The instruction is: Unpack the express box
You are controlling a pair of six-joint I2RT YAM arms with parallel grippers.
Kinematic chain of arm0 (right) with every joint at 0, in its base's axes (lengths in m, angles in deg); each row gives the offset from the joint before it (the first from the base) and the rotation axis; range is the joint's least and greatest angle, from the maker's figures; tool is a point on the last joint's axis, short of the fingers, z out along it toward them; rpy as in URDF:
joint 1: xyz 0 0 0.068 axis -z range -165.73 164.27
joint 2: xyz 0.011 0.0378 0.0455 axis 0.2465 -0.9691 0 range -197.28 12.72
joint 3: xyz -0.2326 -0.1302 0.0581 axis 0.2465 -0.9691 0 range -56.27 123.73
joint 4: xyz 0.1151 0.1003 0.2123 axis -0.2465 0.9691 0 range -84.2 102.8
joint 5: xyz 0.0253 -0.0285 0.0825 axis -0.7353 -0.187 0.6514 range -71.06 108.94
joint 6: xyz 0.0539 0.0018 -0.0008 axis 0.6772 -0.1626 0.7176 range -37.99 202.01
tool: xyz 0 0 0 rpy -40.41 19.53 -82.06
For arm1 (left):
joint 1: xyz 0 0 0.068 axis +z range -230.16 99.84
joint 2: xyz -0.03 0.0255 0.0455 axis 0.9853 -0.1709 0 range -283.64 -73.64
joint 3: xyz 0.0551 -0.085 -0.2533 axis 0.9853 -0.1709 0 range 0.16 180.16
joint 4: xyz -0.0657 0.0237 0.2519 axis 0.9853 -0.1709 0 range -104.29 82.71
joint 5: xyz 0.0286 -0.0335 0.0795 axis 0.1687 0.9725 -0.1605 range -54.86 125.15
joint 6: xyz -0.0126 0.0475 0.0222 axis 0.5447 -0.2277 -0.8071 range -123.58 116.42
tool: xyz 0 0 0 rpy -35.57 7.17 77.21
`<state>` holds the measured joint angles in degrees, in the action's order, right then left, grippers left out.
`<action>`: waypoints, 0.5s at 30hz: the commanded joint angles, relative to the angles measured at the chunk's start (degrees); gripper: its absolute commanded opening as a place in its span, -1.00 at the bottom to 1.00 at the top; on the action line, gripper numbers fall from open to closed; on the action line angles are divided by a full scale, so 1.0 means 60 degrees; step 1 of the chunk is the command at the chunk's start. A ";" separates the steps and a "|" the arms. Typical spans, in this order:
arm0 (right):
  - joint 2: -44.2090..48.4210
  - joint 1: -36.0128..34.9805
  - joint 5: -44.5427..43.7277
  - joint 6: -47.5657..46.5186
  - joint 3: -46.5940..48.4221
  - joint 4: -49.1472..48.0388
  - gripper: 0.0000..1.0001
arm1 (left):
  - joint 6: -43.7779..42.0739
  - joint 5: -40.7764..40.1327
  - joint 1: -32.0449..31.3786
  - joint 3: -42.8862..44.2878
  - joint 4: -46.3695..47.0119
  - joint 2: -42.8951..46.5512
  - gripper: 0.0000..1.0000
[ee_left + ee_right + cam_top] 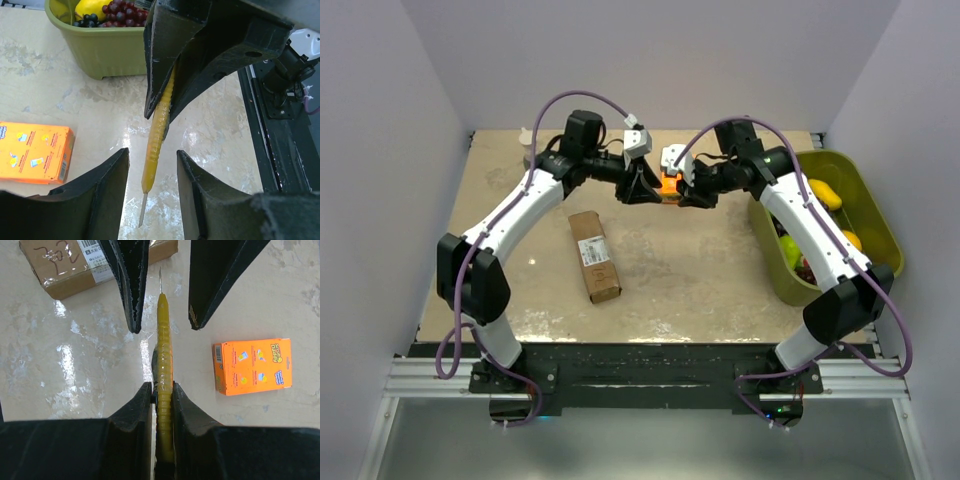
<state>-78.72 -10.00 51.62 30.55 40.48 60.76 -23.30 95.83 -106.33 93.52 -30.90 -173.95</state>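
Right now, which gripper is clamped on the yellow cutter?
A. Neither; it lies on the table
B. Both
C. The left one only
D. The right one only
D: the right gripper has its jaws shut on the yellow cutter, while the left gripper has its jaws apart on either side of the blade end, with a gap showing on each side.

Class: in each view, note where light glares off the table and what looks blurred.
Top view: faint sheen near the table's front edge, nothing blurred. Left wrist view: white glare beside the yellow knife; near jaws soft. Right wrist view: glare patches left of the knife.
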 commanded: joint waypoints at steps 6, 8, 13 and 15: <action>0.0049 -0.0012 0.0279 0.0315 0.0457 -0.0019 -1.00 | -0.0682 0.0096 -0.0062 -0.0062 -0.0415 0.0049 -0.07; 0.0064 -0.0012 0.0352 0.0388 0.0457 -0.0049 -1.00 | -0.0653 0.0037 -0.0076 -0.0135 -0.0356 0.0034 -0.10; 0.0035 -0.0041 0.0441 0.0447 0.0472 -0.0005 -1.00 | -0.0536 0.0052 -0.0105 -0.0179 -0.0195 -0.0083 -0.28; 0.0035 -0.0042 0.0441 0.0447 0.0472 0.0010 -1.00 | -0.0419 0.0052 -0.0120 -0.0136 -0.0093 -0.0141 -0.31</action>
<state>-78.74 -10.02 52.13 32.21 40.59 60.74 -25.71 95.79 -106.59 92.56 -33.09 -174.08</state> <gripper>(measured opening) 0.179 0.364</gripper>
